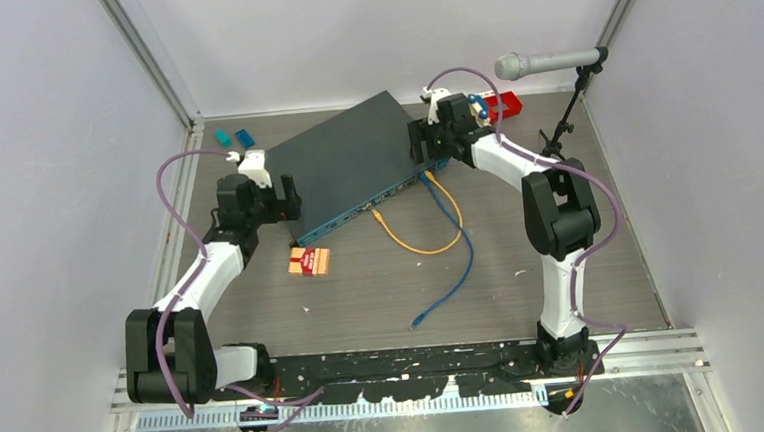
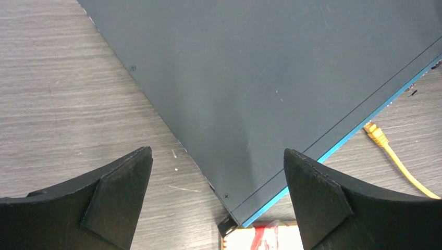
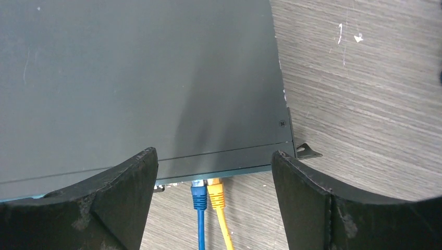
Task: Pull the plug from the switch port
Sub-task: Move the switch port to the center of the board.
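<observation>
Top external view: the wide, flat, dark slate-grey switch (image 1: 354, 158) with a thin teal front edge lies mid-counter. Its long axis runs diagonally from near-left to far-right, and the front faces near-right. A thin blue cable (image 1: 456, 262) and a yellow cable (image 1: 420, 246) leave the far-right end of that front edge. The right pincer (image 1: 424, 149) sits at this far-right corner, almost over the cable roots. The left pincer (image 1: 292, 196) sits at the opposite, near-left corner, well apart from them. The right arm is plainly the nearer.

Left wrist view: the left pincer (image 2: 216, 153) stands wide apart and empty above the switch (image 2: 271, 78) at its near-left corner. A loose yellow connector (image 2: 374, 133) lies on the grey wood-grain counter (image 2: 68, 94) just off the teal edge, not seated. A red-and-yellow card (image 2: 263, 237) peeks out below the corner.

Right wrist view: the right pincer (image 3: 213, 153) is also wide apart and holds nothing. It hangs over the switch (image 3: 140, 78) near its front corner. A blue plug (image 3: 198, 194) and a yellow plug (image 3: 215, 191) sit side by side, touching, in neighbouring ports. Both lie between the two finger lines, just beyond and below the tips. Their bodies point straight out of the front, across the switch's long axis.

Judgement: the pull should run along that outward line. I cannot tell which of the two plugs is meant.
</observation>
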Robot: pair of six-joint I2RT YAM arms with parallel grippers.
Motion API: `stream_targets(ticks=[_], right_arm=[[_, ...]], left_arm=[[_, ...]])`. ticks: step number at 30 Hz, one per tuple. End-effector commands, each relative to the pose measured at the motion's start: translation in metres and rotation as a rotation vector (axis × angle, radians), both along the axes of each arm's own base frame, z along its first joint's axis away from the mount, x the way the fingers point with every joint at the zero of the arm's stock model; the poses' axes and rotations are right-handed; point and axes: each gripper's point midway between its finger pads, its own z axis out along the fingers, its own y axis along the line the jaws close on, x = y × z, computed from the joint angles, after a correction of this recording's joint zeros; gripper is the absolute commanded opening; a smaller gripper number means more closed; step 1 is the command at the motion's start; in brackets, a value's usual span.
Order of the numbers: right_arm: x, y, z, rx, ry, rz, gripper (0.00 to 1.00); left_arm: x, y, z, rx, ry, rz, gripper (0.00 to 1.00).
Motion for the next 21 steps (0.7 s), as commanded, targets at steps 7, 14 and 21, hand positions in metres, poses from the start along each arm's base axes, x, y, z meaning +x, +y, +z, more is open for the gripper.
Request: stream_targets(ticks=[7,14,21], right_arm=[[0.04,-0.015,0.024,0.197,-0.086,-0.113,0.84],[0.06,-0.024,0.01,0.239,-0.08,-0.131,0.84],[0.075,-0.021,-0.004,0.3,-0.043,-0.098,0.84]], left_arm=[[0.008,-0.013,0.02,-0.028,-0.132,-0.084,1.0],[0.007,-0.015,0.013,-0.032,-0.121,-0.097,1.0],[0.009,-0.006,0.01,-0.028,-0.09,-0.032,1.0]])
